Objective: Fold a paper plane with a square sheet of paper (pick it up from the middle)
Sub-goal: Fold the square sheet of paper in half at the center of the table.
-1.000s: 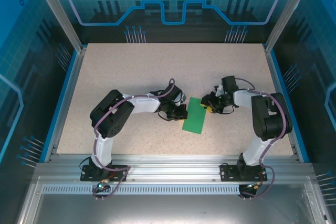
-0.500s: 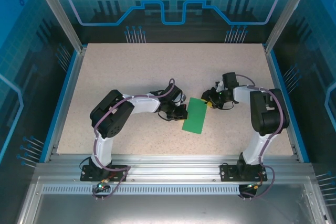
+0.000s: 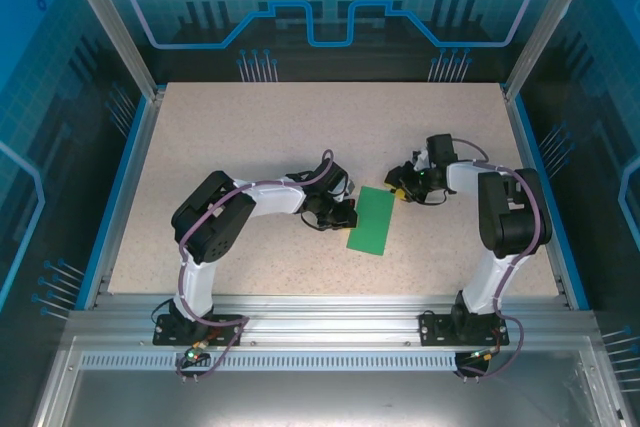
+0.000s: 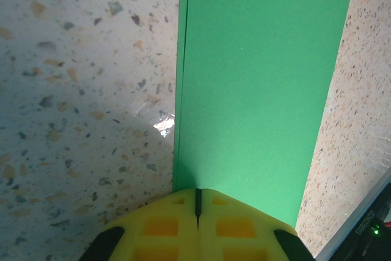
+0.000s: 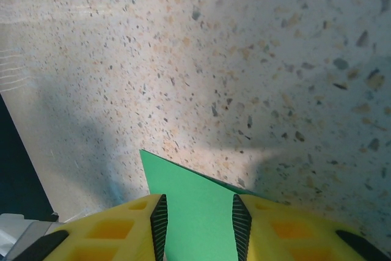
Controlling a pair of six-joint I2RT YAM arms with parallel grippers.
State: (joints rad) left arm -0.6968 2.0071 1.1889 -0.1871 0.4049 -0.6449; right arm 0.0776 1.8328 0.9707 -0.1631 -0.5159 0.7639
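Left gripper (image 4: pixel 197 207) sits closed against the green paper (image 4: pixel 256 90), right gripper (image 5: pixel 198 215) parted above its corner.

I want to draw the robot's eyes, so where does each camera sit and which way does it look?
Top camera: high behind the arms, looking down at the table and green paper; both arms, left gripper and right gripper show.
Left wrist camera: on the left arm, looking along the paper; its shut fingers show below.
Right wrist camera: on the right arm, facing the table; its parted fingers frame a paper corner.
Shared: all three see the green paper.
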